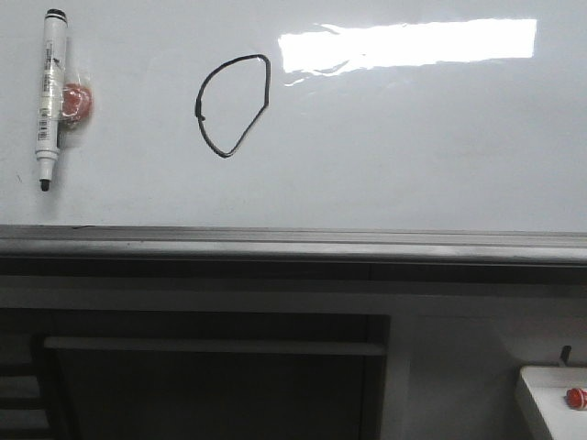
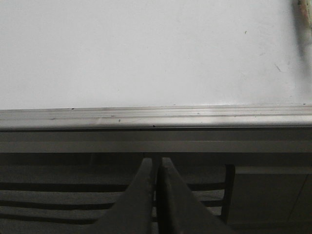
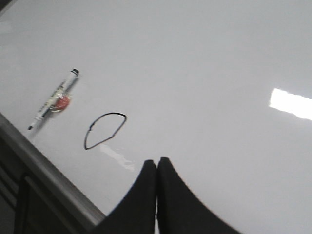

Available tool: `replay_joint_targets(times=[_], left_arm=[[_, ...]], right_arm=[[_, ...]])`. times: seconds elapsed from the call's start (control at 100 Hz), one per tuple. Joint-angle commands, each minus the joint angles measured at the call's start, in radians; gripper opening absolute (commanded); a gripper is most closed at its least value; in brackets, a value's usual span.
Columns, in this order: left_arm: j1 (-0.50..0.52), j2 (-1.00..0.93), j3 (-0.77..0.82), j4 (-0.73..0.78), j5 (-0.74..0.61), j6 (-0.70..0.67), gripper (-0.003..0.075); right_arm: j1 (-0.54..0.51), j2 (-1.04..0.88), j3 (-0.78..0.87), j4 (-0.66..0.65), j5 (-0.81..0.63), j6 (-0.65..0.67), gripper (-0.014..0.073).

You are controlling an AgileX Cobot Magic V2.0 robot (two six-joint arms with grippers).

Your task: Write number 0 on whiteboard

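we see the whiteboard (image 1: 413,165) filling the upper front view, glossy white, with a bright rectangular light reflection (image 1: 408,44) at upper right. the 0 (image 1: 233,104) sits on the board left of centre, a thin black closed loop, lopsided, rounded on top and pointed at the bottom, just left of the reflection's near end. a marker (image 1: 49,96) lies on the board at far left, well apart from the 0, white body, black cap end up and tip down, with a small red thing (image 1: 75,101) touching its right side. the grey rail (image 1: 293,243) runs along the board's lower edge. at bottom right a white tray (image 1: 541,394) holds a small red object (image 1: 576,397).

in the left wrist view we see the left gripper (image 2: 157,168) with its fingers pressed together, nothing between them, held below the rail (image 2: 156,117) with bare board (image 2: 146,53) beyond.

in the right wrist view the right gripper (image 3: 156,168) is also clenched with nothing in it, over the board (image 3: 204,73). the 0 (image 3: 104,130) lies near the fingertips but apart from them, the marker (image 3: 52,99) further off beyond it, the rail (image 3: 53,175) running along the board edge.
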Motion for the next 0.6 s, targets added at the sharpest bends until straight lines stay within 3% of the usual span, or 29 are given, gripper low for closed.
replay_joint_targets(times=[0.0, 0.28, 0.59], left_arm=[[0.003, -0.027, 0.012, 0.000, -0.072, -0.013, -0.0020], [0.003, -0.027, 0.012, 0.000, -0.072, -0.013, -0.0020], [0.003, -0.027, 0.012, 0.000, -0.072, -0.013, -0.0020]], right_arm=[[-0.042, 0.007, -0.027, -0.159, -0.086, 0.177, -0.0055], [-0.323, 0.007, -0.027, -0.305, -0.086, 0.440, -0.0055], [-0.537, 0.000, -0.022, -0.307, -0.086, 0.444, -0.0055]])
